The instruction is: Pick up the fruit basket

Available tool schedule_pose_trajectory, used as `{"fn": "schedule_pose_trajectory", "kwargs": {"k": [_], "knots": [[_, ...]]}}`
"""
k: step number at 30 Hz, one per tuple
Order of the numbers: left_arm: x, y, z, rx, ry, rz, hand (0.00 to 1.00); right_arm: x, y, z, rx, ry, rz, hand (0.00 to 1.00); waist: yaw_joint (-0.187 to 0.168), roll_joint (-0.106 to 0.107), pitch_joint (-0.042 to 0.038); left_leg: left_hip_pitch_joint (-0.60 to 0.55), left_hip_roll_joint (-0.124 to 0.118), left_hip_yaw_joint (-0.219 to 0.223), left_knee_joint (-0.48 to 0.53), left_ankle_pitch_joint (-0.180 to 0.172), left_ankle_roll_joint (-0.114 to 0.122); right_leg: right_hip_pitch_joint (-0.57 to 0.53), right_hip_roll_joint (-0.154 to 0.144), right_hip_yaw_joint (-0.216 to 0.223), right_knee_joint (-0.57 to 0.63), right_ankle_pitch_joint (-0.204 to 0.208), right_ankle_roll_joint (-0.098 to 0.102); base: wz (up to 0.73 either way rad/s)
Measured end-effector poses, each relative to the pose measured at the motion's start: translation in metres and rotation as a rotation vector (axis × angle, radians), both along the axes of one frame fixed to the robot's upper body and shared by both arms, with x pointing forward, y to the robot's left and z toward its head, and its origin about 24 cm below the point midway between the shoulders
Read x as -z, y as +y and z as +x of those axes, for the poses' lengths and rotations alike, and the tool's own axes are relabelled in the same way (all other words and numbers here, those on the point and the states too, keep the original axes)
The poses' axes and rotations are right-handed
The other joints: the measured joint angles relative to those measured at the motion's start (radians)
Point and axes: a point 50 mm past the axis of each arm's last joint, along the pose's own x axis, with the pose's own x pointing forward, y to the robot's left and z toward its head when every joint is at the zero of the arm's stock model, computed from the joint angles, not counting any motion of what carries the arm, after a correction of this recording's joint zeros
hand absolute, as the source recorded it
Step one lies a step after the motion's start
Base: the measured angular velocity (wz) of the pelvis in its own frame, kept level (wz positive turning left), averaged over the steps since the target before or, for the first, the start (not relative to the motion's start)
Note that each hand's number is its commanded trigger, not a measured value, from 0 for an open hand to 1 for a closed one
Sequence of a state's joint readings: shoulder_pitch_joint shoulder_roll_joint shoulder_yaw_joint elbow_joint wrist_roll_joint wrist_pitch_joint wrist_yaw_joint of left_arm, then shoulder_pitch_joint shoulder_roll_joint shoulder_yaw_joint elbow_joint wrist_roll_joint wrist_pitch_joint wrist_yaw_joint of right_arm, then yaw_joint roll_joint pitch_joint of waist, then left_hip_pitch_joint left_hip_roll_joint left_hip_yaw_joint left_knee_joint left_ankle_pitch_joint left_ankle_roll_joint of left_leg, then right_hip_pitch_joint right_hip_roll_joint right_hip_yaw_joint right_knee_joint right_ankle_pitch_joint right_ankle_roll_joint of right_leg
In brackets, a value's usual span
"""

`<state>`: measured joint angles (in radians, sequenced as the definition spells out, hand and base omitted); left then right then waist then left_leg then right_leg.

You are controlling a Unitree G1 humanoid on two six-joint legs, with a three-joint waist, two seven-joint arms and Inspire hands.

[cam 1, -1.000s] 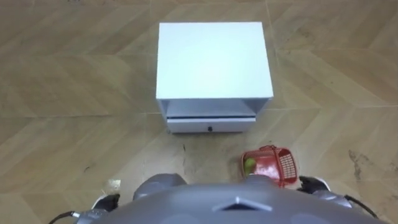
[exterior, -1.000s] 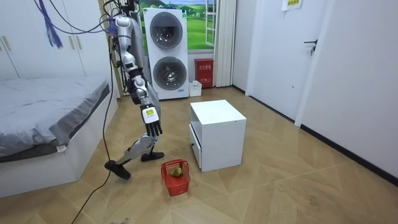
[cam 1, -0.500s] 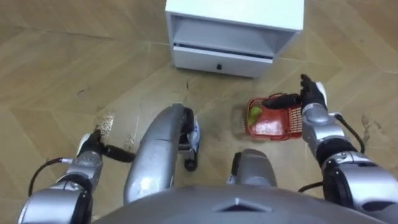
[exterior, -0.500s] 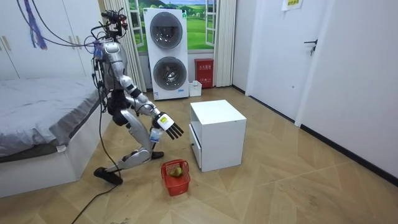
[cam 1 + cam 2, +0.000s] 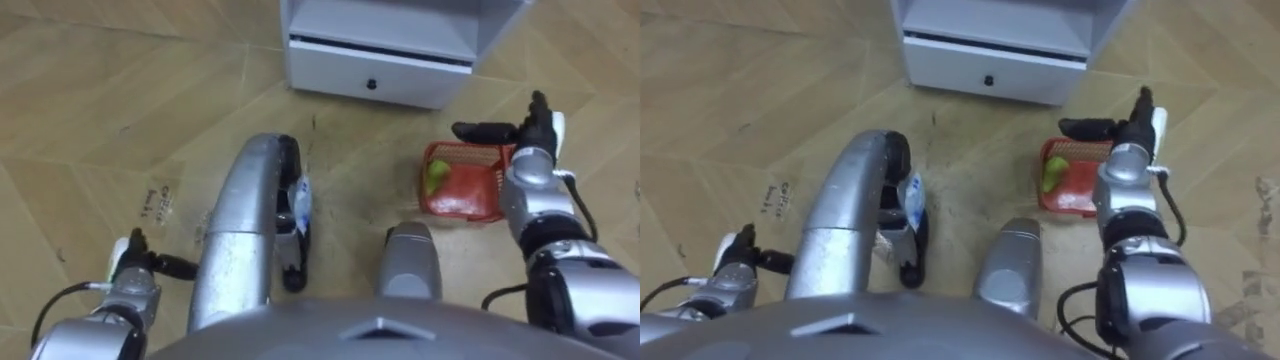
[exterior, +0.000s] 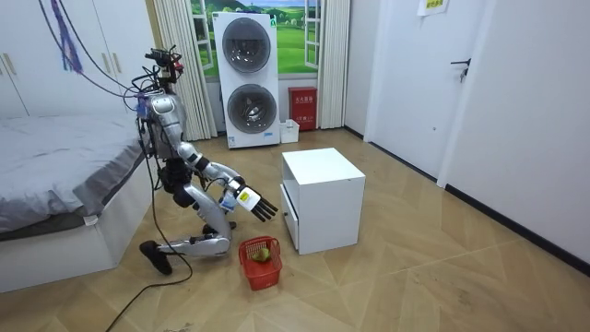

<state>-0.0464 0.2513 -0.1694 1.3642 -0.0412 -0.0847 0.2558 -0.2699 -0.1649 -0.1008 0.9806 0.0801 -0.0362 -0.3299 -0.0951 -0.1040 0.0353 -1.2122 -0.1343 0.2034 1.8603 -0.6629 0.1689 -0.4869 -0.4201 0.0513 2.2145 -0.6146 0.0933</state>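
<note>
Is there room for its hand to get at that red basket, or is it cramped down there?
From above it is free: the right hand hovers open over the basket. Wide bare floor lies left of the white cabinet. It is tight only in the strip between basket and cabinet.

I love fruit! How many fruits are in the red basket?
1: a green fruit at the left end of the red basket on the floor. The right hand overlaps the basket's edge, so more may be hidden.
</note>
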Motion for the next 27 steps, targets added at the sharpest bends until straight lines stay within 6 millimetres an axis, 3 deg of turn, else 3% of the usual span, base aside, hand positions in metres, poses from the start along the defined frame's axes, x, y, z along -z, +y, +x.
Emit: {"fn": "schedule_pose_trajectory", "kwargs": {"k": [7, 11, 12, 14, 16, 20, 27], "knots": [[0.003, -0.003, -0.009, 0.015, 0.03, -0.018, 0.0, -0.008, -0.001, 0.006, -0.005, -0.038, -0.028, 0.0, -0.013, -0.009, -0.0029, 0.003, -0.001, 0.004, 0.0, -0.007, -0.045, 0.025, 0.001, 0.004, 0.019, -0.066, -0.016, 0.03], [0.004, -0.004, -0.015, 0.023, 0.047, -0.035, 0.0, -0.006, -0.001, 0.003, -0.018, -0.024, -0.042, 0.0, -0.021, -0.029, -0.0034, 0.0, -0.001, 0.003, 0.009, -0.007, -0.093, 0.034, 0.005, 0.013, 0.062, -0.097, -0.032, 0.0], [0.005, -0.004, -0.016, 0.024, 0.049, -0.038, 0.0, -0.005, -0.003, 0.001, -0.022, -0.016, -0.049, 0.0, -0.022, -0.037, -0.0065, -0.01, 0.0, 0.003, 0.025, -0.006, -0.097, 0.035, 0.007, 0.015, 0.087, -0.104, -0.036, -0.05], [0.007, -0.013, -0.017, 0.025, 0.05, -0.063, 0.0, -0.009, -0.01, 0.002, -0.035, -0.018, -0.08, 0.0, -0.015, -0.018, -0.002, -0.033, 0.013, -0.018, 0.046, 0.0, -0.111, 0.024, 0.037, 0.017, 0.108, -0.111, -0.039, -0.13], [0.009, -0.018, -0.019, 0.029, 0.057, -0.094, 0.0, -0.01, -0.012, 0.002, -0.038, -0.017, -0.094, 0.0, -0.021, -0.017, -0.003, -0.035, 0.016, -0.026, 0.036, 0.014, -0.136, 0.013, 0.048, 0.021, 0.113, -0.112, -0.041, -0.09], [0.01, -0.019, -0.018, 0.04, 0.059, -0.109, 0.0, -0.012, -0.015, 0.002, -0.051, -0.014, -0.115, 0.0, -0.024, -0.016, -0.0035, -0.036, 0.014, -0.051, 0.035, 0.019, -0.147, 0.01, 0.072, 0.022, 0.116, -0.112, -0.041, -0.08], [0.009, -0.021, -0.013, 0.058, 0.045, -0.126, 0.0, -0.013, -0.017, 0.003, -0.077, -0.009, -0.134, 0.0, -0.037, -0.01, -0.0039, -0.038, 0.016, -0.052, 0.035, 0.02, -0.15, -0.002, 0.073, 0.028, 0.119, -0.112, -0.042, 0.0]]}}
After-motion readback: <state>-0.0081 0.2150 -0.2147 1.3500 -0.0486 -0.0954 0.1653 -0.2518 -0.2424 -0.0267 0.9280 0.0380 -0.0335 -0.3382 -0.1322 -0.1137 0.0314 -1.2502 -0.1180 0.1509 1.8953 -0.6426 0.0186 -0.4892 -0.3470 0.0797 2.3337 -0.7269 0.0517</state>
